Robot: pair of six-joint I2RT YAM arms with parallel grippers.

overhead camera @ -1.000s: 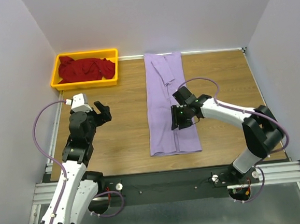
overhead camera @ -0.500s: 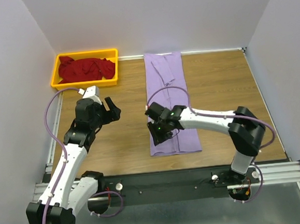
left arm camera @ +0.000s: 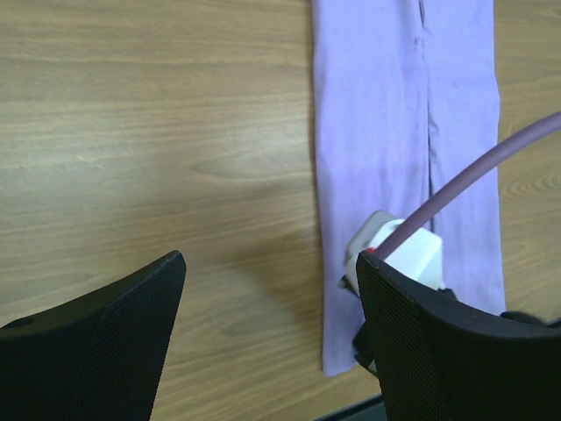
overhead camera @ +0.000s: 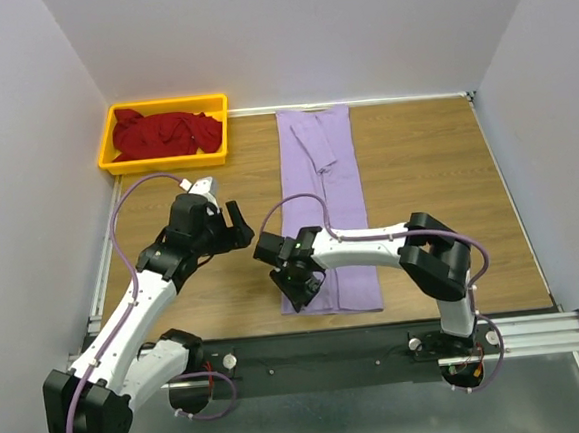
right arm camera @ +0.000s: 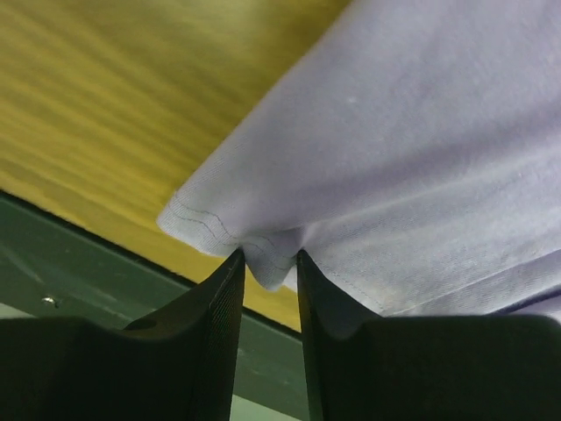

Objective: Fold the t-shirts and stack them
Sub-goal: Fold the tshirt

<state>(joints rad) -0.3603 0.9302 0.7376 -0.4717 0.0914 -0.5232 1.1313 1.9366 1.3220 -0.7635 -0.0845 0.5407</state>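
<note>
Starting wide on the wooden table (overhead camera: 436,165) and finding the purple t-shirt (overhead camera: 324,204) lying as a long narrow strip from top centre down to the near edge, already folded lengthwise, with a sleeve doubled over near the top. Now catching the big change: swinging the right arm (overhead camera: 362,241) leftward across that strip over the last second, from its right-hand side at mid frame to its lower left corner, and tugging the bottom end slightly left along the way. Meanwhile stretching the left arm (overhead camera: 136,299) further in from the left side toward the centre, nearing the strip's left edge. Leaving the orange bin (overhead camera: 165,102) in the upper left alone, with the red t-shirts (overhead camera: 168,133) bunched inside. Closing in on the right gripper (overhead camera: 300,288): pinching the hem corner (right arm camera: 210,224) between nearly closed fingers (right arm camera: 202,316), low in the right wrist view, with the cloth puckering at the bite. Checking the left gripper (left arm camera: 267,303): hanging spread wide over bare wood, gripping nothing, just left of the strip in its own view. Reading all this as setting up the crosswise fold, probably wanting a second hold on the bottom hem before lifting it toward the collar; not yet folding anything across, and not yet stacking.
</note>
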